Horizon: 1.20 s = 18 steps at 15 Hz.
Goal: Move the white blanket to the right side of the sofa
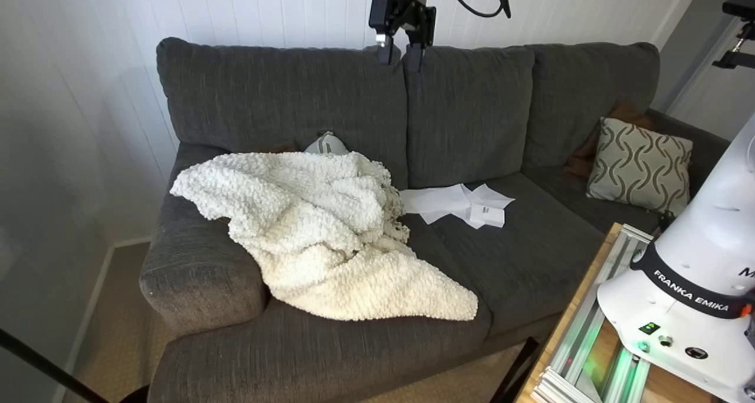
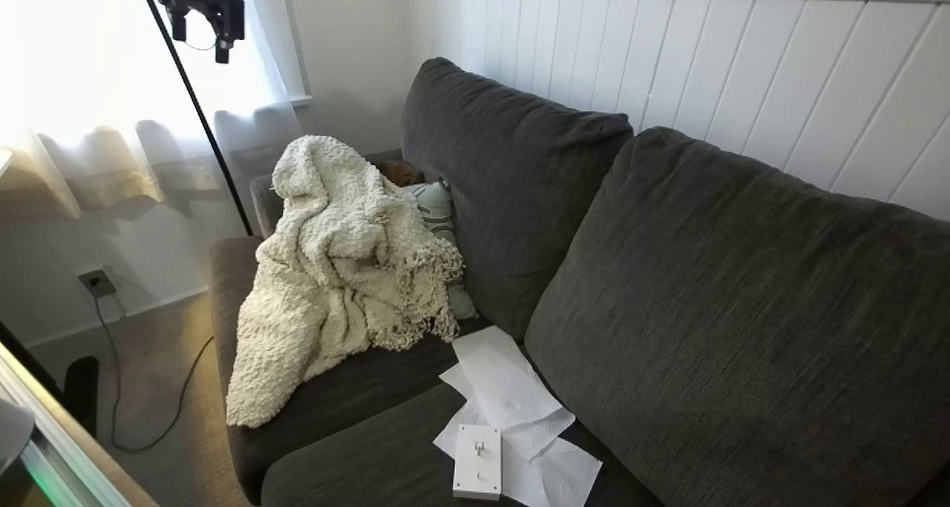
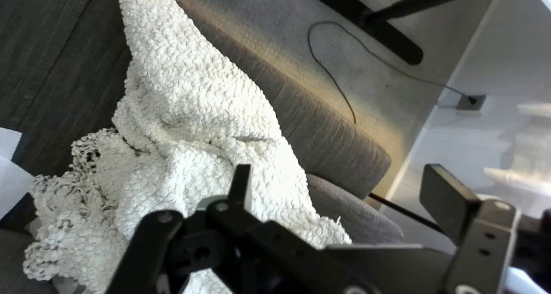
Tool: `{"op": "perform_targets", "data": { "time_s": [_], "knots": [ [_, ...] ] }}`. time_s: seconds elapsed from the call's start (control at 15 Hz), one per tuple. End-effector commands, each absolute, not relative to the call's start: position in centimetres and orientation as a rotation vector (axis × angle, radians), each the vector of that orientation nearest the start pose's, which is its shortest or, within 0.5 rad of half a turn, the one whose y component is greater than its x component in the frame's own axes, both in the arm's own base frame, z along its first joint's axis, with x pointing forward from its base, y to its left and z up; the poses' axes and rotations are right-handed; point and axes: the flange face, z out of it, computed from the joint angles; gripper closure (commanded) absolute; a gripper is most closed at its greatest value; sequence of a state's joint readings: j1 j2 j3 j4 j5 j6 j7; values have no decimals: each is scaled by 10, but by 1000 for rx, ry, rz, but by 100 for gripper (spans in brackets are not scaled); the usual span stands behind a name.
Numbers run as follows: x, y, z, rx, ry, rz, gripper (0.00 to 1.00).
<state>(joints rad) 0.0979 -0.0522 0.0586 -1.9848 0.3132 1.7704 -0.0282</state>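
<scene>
The white blanket (image 1: 318, 232) lies rumpled over the left arm and left seat of the dark grey sofa (image 1: 277, 96) in an exterior view. One corner trails toward the seat's front edge. The blanket (image 2: 334, 262) and sofa (image 2: 742, 306) also show in an exterior view, fringe toward the back cushion. My gripper (image 1: 401, 56) is open and empty, raised high above the blanket; it also shows at the top in an exterior view (image 2: 200, 39). In the wrist view the open fingers (image 3: 338, 177) are apart, with the blanket (image 3: 193, 100) below, partly hidden by the gripper.
Thin white sheets (image 1: 433, 201) lie on the middle seat, with a small white box (image 2: 477, 462) on them. A patterned pillow (image 1: 640, 164) rests at the far right; another (image 2: 434, 203) is partly behind the blanket. A black pole (image 2: 197, 106) stands beside the sofa arm.
</scene>
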Motion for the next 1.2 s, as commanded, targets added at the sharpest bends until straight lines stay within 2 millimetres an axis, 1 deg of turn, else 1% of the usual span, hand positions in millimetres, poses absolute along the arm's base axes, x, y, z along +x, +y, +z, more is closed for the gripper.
{"op": "perform_targets", "data": {
  "time_s": [0.0,0.07,0.2,0.33,0.53,0.6,0.67,0.8,0.87,1.0,1.13],
  "knots": [
    [565,50,455,-2696,20,302,0],
    [576,32,442,-2696,55,269,0],
    [593,5,416,-2684,98,254,0],
    [611,-18,388,-2677,130,203,0],
    [632,-43,353,-2670,150,140,0],
    [638,-56,334,-2660,187,141,0],
    [644,-65,321,-2658,187,121,0],
    [651,-80,299,-2621,213,137,0],
    [636,-67,313,-2673,203,157,0],
    [643,-80,295,-2656,219,166,0],
    [647,-81,292,-2653,220,162,0]
  ]
}}
